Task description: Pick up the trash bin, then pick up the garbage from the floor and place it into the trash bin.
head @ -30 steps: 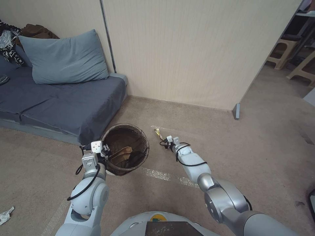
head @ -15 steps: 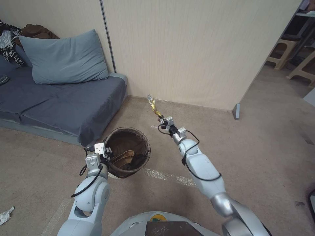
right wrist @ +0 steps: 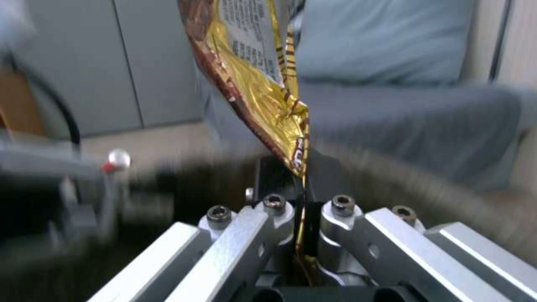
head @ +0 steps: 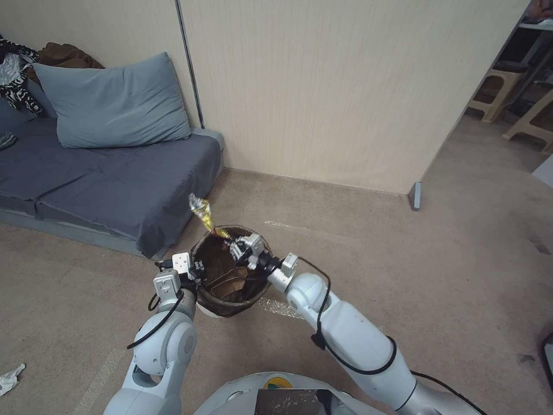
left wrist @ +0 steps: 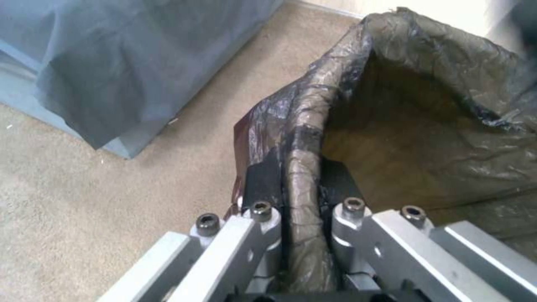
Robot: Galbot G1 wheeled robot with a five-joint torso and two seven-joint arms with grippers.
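The trash bin [head: 229, 304], lined with a dark brown bag, hangs above the beige carpet floor [head: 403, 259] by the sofa corner. My left gripper [head: 194, 275] is shut on its near rim; in the left wrist view the gripper [left wrist: 299, 178] pinches the folded liner of the trash bin [left wrist: 436, 63]. Above the bin's opening, my right gripper [head: 235, 246] is shut on a yellow snack wrapper [head: 201, 210], a piece of garbage that sticks up and left. In the right wrist view the wrapper [right wrist: 263, 84] rises from the gripper [right wrist: 300, 172]. Crumpled brown paper [head: 226, 279] lies inside the bin.
A white tissue [head: 10, 377] lies on the carpet at far left. The grey-blue sofa [head: 103, 178] with a pillow [head: 109, 101] stands left of the bin. A panelled wall [head: 322, 86] runs behind, ending at a foot [head: 414, 196]. Stools [head: 501, 86] stand far right.
My right arm lifted the yellow wrapper off the carpet and swung it left until it came over the bin. The left gripper and bin shifted slightly right.
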